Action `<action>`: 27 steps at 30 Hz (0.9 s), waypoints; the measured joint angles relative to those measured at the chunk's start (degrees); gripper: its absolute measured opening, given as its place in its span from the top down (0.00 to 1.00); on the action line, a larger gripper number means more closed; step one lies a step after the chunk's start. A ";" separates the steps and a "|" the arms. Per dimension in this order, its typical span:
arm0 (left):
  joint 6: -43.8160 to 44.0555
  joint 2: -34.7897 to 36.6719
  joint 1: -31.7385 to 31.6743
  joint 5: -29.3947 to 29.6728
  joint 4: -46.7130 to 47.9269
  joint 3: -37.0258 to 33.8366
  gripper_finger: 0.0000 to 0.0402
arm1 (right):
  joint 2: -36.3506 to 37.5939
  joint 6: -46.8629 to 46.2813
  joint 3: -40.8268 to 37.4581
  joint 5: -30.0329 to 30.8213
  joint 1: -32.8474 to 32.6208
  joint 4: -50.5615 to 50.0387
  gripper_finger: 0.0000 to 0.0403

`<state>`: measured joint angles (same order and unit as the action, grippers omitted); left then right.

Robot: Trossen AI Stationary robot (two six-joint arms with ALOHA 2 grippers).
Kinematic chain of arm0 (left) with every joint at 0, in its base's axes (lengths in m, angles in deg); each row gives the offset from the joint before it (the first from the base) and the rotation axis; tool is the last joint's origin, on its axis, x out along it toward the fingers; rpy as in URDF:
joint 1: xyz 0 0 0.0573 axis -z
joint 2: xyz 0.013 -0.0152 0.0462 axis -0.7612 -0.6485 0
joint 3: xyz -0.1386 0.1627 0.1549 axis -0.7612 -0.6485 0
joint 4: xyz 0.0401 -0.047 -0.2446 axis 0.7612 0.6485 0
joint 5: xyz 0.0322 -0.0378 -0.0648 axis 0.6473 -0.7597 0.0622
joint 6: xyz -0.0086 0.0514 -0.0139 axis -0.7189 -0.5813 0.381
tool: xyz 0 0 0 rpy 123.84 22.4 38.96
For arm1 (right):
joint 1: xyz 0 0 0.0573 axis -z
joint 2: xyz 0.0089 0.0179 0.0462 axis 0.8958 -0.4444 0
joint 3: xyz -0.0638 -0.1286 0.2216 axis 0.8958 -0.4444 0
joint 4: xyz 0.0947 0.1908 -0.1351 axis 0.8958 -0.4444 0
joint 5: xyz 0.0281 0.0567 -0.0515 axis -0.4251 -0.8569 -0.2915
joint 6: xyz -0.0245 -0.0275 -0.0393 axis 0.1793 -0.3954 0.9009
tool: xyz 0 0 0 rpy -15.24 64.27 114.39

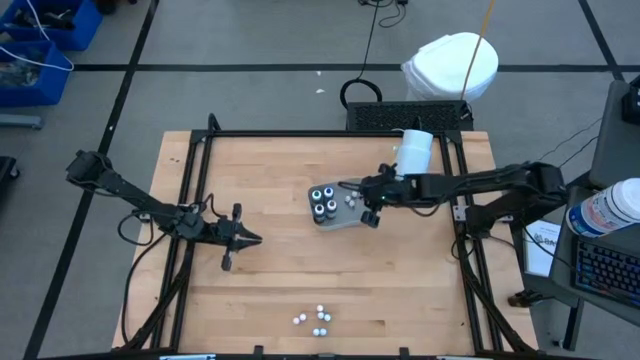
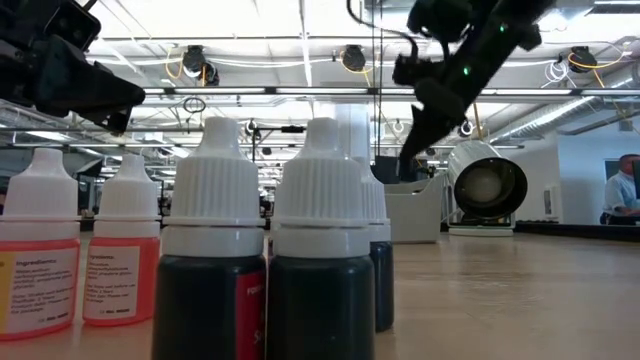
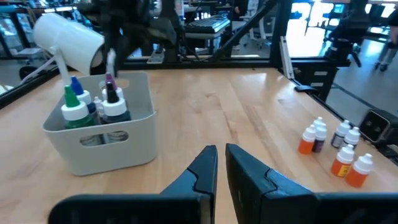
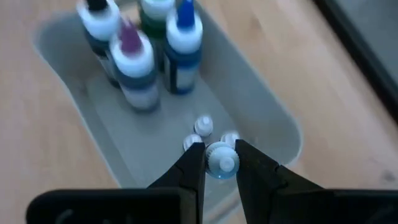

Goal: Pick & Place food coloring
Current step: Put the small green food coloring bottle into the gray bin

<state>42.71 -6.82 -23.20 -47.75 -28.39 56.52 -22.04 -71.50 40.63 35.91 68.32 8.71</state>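
Note:
A grey tray (image 1: 345,217) sits mid-table. Several capped food coloring bottles (image 4: 143,50) stand upright in its left end, and small white-capped bottles stand on its floor. My right gripper (image 4: 221,163) hovers over the tray's right part, shut on one small white-capped bottle (image 4: 221,159). Several capped food coloring bottles (image 1: 318,318) stand near the table's front edge; the low view shows them close up (image 2: 260,250). My left gripper (image 1: 255,240) waits left of the tray, shut (image 3: 221,165) and holding nothing. My right gripper pinches the small bottle's white cap by its ribbed sides (image 4: 212,163) between its two fingertips. The fingers slant down from the table's right side. The bottle is lifted clear of the tray floor, above the other small bottles.
A large white cylinder (image 1: 415,150) stands behind the tray at the table's far right. A black frame (image 1: 300,134) runs around the table. Bare wood lies between the tray and the capped bottles at the front.

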 joint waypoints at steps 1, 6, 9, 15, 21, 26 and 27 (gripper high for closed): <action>-0.01 0.01 0.01 0.40 -0.05 0.00 0.90 | -0.64 -0.17 -0.46 0.01 0.11 0.02 0.86; -0.35 0.01 0.02 1.32 0.03 0.00 0.90 | -4.16 -0.86 -0.51 -0.05 0.13 1.16 0.86; -0.42 0.01 0.00 1.32 0.02 0.00 0.90 | -6.39 -0.99 -0.51 -2.52 0.23 3.34 0.86; -0.38 0.01 0.02 1.30 0.08 -0.02 0.90 | -8.97 -1.00 -0.51 -4.31 0.83 5.77 0.86; -0.43 -0.01 0.01 1.30 0.23 -0.02 0.90 | -7.85 -1.39 -0.41 -4.27 1.22 6.14 0.86; -0.60 -0.01 0.00 1.30 0.44 -0.02 0.90 | -8.76 -1.40 -0.43 -4.32 1.34 4.78 0.86; -0.56 0.01 0.02 1.30 0.42 -0.02 0.90 | -8.97 -1.41 -0.43 -4.33 1.34 4.34 0.86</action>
<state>42.15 -6.80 -23.18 -46.46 -27.96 56.50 -31.01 -72.91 40.20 31.58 69.66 13.05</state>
